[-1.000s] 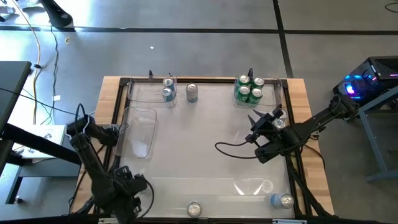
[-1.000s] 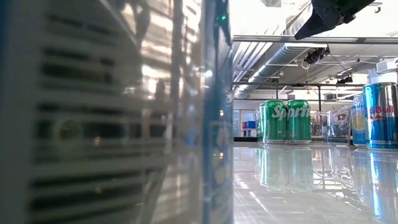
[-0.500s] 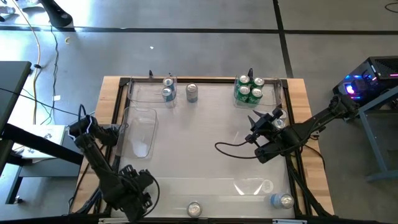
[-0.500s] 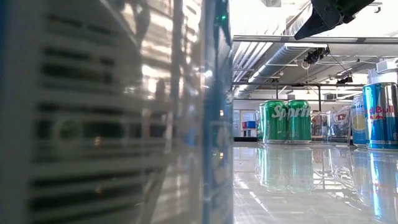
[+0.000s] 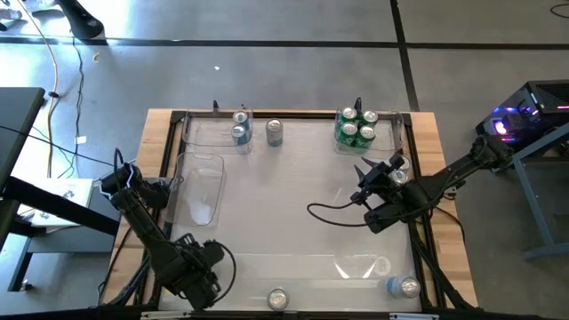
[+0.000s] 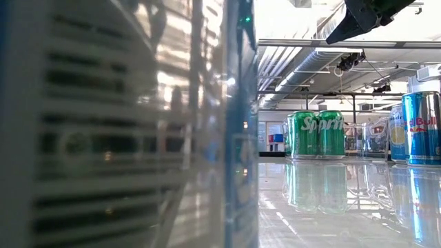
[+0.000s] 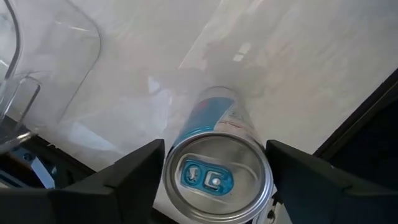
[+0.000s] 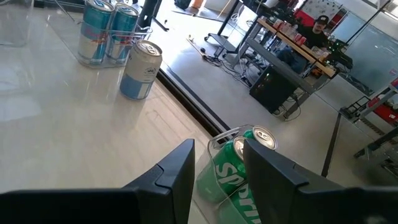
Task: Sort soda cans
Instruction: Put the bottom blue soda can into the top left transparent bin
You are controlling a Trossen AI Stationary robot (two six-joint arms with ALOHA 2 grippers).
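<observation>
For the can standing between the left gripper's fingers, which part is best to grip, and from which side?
Grip the blue and silver can on its round side wall, just under the rim, coming down from above. It stands upright, lid up, and the left gripper already has one finger on each side, so closing would likely centre it.

Overhead camera looks straight down on the whole desk (image 5: 293, 222). Low camera sits at desk height, facing across it. Wrist cameras look closely past each hand. Overhead, low and right wrist views share the green cans (image 5: 356, 127).
</observation>
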